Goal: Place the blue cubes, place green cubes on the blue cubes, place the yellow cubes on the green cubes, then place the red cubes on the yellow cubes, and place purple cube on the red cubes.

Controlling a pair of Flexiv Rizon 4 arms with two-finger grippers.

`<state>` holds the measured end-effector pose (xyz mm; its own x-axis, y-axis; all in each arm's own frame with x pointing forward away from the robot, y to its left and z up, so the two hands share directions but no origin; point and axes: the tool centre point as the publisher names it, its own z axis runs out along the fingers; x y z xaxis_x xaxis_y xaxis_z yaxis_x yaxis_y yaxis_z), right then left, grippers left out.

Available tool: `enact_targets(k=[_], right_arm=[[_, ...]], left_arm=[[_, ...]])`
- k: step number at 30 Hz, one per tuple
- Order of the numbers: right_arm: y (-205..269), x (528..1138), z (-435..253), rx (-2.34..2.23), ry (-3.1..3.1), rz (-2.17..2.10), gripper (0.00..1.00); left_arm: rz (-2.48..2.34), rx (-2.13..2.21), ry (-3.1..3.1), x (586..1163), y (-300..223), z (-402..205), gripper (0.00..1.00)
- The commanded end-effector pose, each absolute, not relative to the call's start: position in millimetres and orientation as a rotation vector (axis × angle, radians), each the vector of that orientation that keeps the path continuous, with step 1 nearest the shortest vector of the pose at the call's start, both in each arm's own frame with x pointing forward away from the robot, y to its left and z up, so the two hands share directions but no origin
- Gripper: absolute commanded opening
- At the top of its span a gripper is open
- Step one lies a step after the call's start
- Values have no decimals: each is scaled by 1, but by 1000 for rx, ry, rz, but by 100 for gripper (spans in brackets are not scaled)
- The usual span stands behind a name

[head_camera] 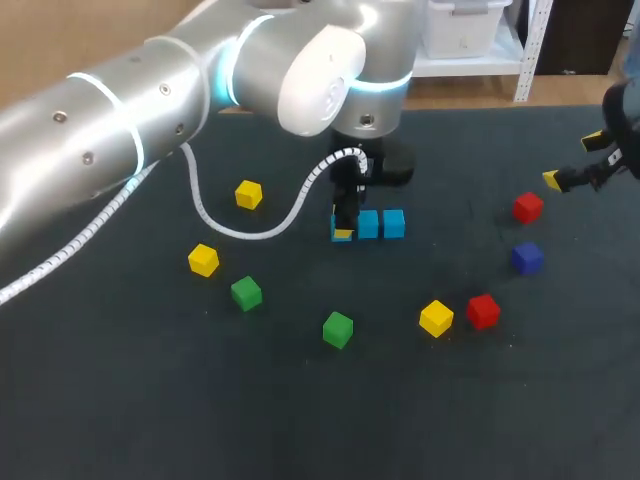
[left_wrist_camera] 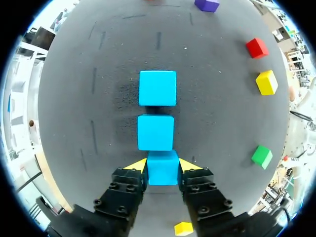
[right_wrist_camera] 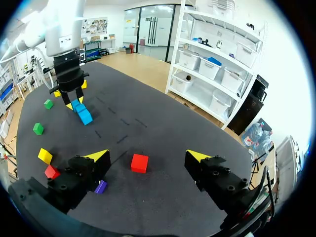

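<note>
Three blue cubes lie in a row on the dark mat. My left gripper [head_camera: 343, 226] comes down over the row's left end cube [left_wrist_camera: 162, 169], with a yellow tip against each side, shut on it. The middle cube [left_wrist_camera: 155, 132] touches it and the far cube [left_wrist_camera: 157, 88] sits just beyond. At the table's right edge my right gripper [head_camera: 572, 160] hangs open above the mat. A red cube [right_wrist_camera: 139, 163] lies below and ahead of its fingers, and the purple cube [right_wrist_camera: 100, 186] is beside one finger.
Loose cubes lie around the row: yellow cubes [head_camera: 249, 194] [head_camera: 203, 260], green cubes [head_camera: 246, 293] [head_camera: 338, 329], a yellow cube [head_camera: 436, 318], a red cube [head_camera: 483, 310], another red cube [head_camera: 528, 207] and the purple cube [head_camera: 527, 257].
</note>
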<state>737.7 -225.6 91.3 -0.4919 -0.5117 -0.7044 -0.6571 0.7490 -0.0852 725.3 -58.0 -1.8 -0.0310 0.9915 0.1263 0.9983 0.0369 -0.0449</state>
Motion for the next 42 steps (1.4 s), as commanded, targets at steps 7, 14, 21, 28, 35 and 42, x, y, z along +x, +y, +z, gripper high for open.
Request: enact_targets(k=[7, 14, 21, 28, 35, 42], right_arm=[[-225, 738, 91, -871, 2201, 247, 100], [-225, 738, 91, -871, 2201, 247, 100], [-225, 738, 91, -871, 2201, 247, 100], [-225, 738, 91, -871, 2201, 247, 100], [-225, 738, 91, -871, 2201, 247, 100], [-225, 738, 91, -871, 2201, 247, 100]], left_arm=[[-87, -2102, -2154, 732, -60, -3, 0], [-93, -2102, -2149, 735, -59, -5, 0], [-100, -2128, -2142, 740, -61, -6, 0], [-108, -2140, -2143, 745, -61, -3, 0], [-94, -2134, -2139, 744, -57, -5, 0], [-79, -2143, -2135, 741, -57, -7, 0]])
